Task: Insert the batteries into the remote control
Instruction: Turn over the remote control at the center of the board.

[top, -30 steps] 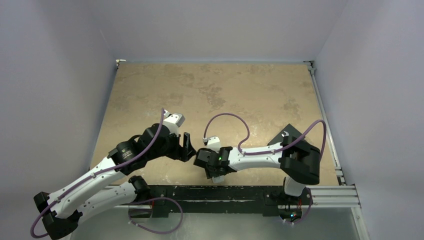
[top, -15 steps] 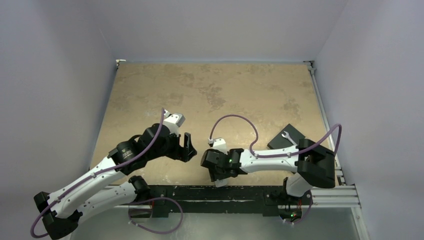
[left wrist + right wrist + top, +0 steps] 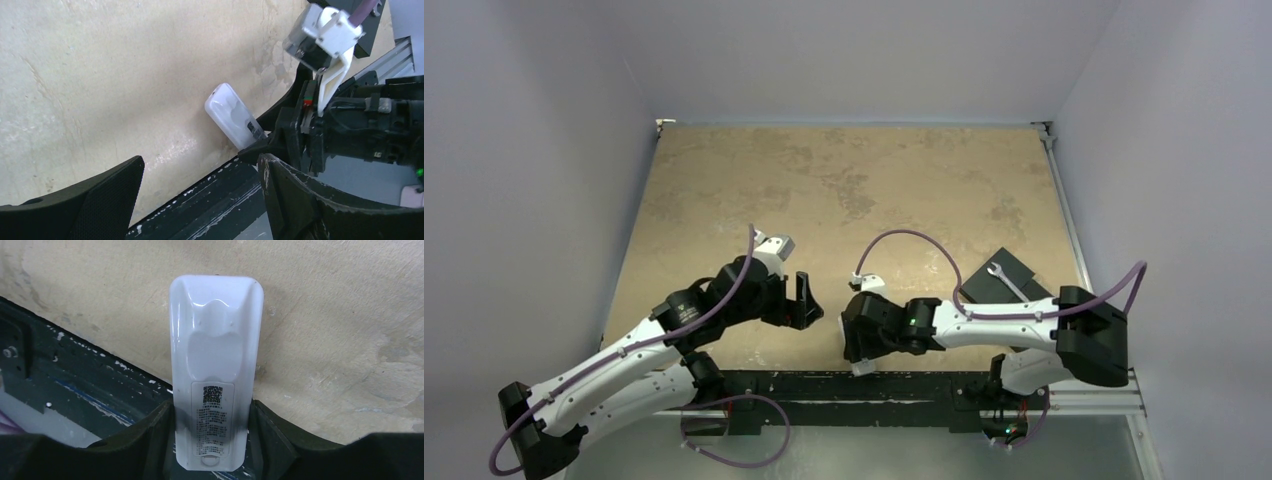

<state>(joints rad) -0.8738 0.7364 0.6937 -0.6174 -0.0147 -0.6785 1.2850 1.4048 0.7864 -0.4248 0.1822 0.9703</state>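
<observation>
The remote control (image 3: 215, 340) is white and oblong, its plain back with a printed label facing up. My right gripper (image 3: 212, 411) is shut on its lower half, one finger against each long side, holding it over the table's near edge. In the top view only a white end of the remote control (image 3: 862, 368) shows below the right gripper (image 3: 861, 350). My left gripper (image 3: 806, 303) stands open and empty just to its left. The left wrist view shows the remote control (image 3: 231, 119) beyond the open left gripper (image 3: 200, 165). The batteries are out of view.
A black rail (image 3: 824, 385) runs along the table's near edge, under the held remote. A dark flat plate (image 3: 1004, 272) with a small white wrench-shaped piece on it lies at the right side of the tan table (image 3: 844, 180).
My right arm has drawn back toward the near edge, taking the remote with it. My left gripper has opened wider and shifted slightly nearer.
</observation>
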